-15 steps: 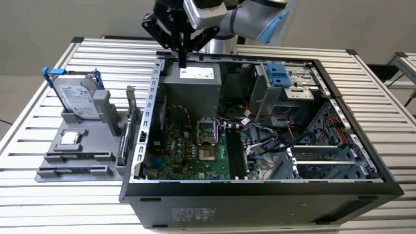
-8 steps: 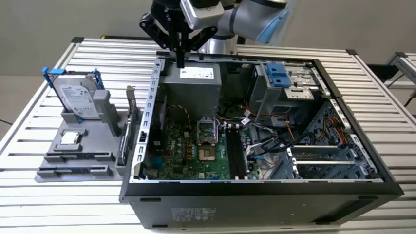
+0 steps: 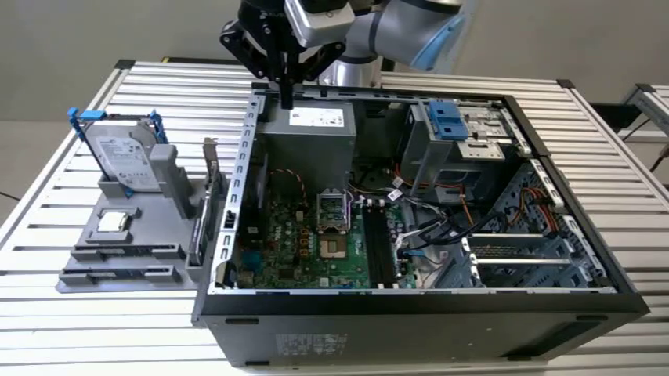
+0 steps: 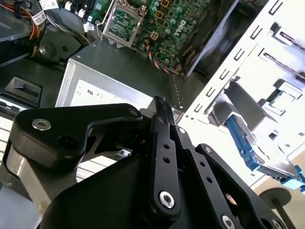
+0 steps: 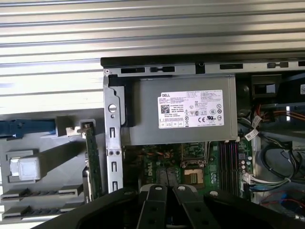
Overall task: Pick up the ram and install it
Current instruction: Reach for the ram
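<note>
The gripper (image 3: 284,100) hangs over the grey power supply (image 3: 303,133) at the back edge of the computer case (image 3: 418,301), jaws together and empty. The ram (image 5: 91,162) stands on edge in the grey holder (image 5: 45,143) beside the case, well apart from the gripper.

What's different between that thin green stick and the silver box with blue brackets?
The expansion card is a thin green strip; the hard drive is a broad silver slab with blue brackets. The expansion card stands next to the computer case; the hard drive stands farther out. Both sit in the grey holder.
</note>
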You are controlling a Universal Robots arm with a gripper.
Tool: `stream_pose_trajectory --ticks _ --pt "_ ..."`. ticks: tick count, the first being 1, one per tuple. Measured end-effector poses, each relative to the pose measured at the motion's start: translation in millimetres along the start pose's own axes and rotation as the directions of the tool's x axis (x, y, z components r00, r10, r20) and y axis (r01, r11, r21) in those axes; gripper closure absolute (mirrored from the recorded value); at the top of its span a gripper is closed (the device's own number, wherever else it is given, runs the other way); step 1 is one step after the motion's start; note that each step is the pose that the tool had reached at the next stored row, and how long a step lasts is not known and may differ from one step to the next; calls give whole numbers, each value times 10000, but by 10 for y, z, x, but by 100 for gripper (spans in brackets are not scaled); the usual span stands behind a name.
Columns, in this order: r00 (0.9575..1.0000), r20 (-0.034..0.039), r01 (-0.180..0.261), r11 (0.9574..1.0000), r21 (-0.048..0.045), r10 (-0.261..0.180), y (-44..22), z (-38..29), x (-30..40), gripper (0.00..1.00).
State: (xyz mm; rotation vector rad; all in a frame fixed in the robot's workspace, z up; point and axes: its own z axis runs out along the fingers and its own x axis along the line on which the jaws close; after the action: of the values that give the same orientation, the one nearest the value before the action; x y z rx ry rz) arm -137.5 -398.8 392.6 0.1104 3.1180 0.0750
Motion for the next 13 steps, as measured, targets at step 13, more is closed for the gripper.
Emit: stream_pose_trajectory --ticks 13 --pt "10000 0 0 10000 0 0 -5 -2 76 100"
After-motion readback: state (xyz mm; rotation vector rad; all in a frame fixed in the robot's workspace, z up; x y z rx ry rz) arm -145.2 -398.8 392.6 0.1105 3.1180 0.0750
